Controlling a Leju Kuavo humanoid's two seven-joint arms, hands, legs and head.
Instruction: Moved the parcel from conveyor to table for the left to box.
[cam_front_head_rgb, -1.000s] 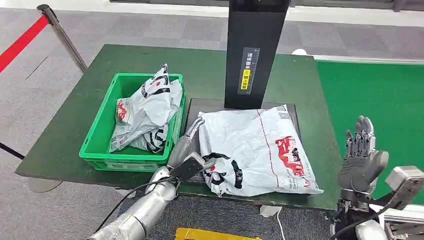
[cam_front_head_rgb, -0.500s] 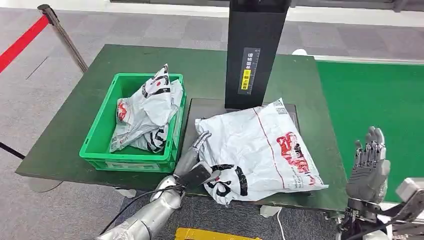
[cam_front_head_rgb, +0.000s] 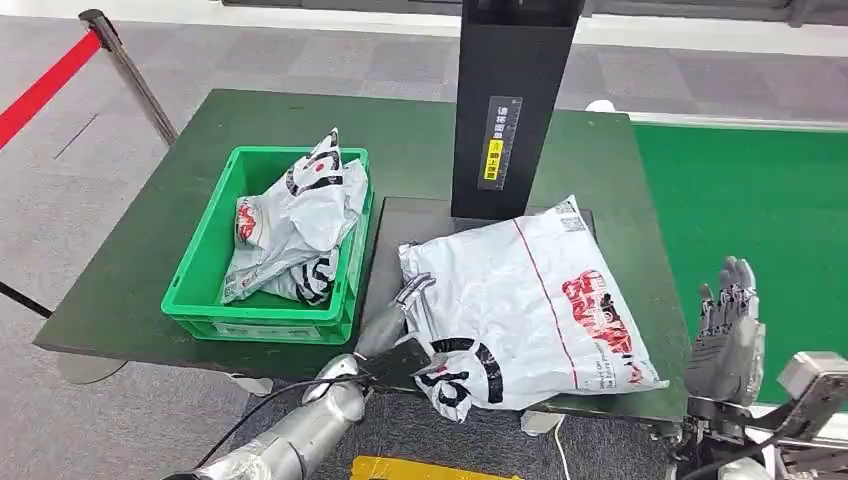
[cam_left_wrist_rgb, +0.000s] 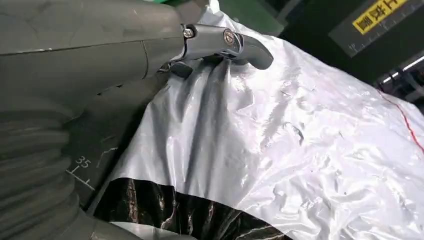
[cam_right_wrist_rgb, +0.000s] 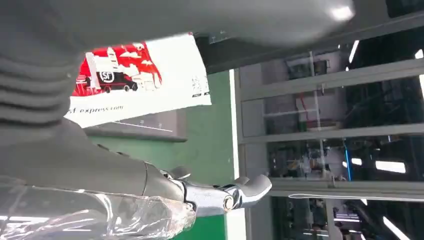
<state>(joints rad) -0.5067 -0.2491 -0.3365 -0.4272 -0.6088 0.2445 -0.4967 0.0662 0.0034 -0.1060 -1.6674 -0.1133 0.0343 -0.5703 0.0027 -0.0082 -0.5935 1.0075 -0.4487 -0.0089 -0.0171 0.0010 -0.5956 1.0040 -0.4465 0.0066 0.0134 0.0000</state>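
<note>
Parcel (cam_front_head_rgb: 530, 300) lies flat on the dark pad (cam_front_head_rgb: 385, 255) of the green counter (cam_front_head_rgb: 140, 260), near corner hanging over the front edge, just in front of the black post (cam_front_head_rgb: 510, 100). Green crate (cam_front_head_rgb: 200, 280) sits beside it, holding other bags (cam_front_head_rgb: 295, 225). My left hand (cam_front_head_rgb: 405, 315) is at the parcel's left edge; in the wrist view I see the thumb (cam_left_wrist_rgb: 225, 42) pressing into crumpled plastic, but it is open and does not grip the parcel. My right hand (cam_front_head_rgb: 728, 335) is upright off the counter's right side, fingers apart, holding nothing.
</note>
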